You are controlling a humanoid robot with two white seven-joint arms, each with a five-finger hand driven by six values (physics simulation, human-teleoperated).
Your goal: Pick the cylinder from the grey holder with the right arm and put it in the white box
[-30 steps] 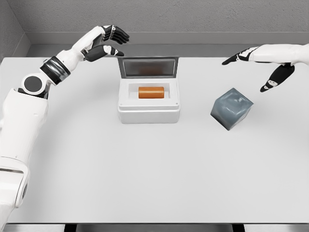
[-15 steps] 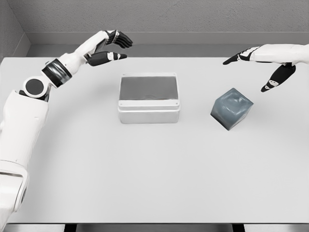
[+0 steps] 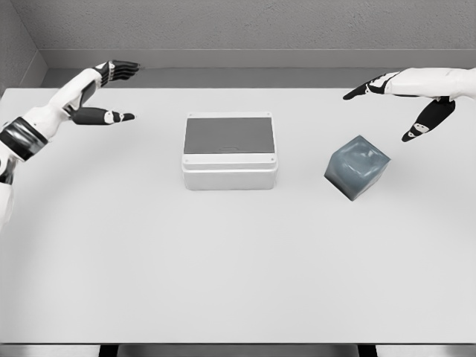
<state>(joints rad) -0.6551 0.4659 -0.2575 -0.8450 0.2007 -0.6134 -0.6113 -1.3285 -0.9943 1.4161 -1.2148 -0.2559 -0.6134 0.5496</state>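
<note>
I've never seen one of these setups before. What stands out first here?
Two white arms reach in over a pale table, the left hand at the far left and the right hand at the far right, both with fingers spread and holding nothing. Between them, near the middle, sits a white box with its grey lid closed. To its right a grey holder stands tilted, below the right hand.
</note>
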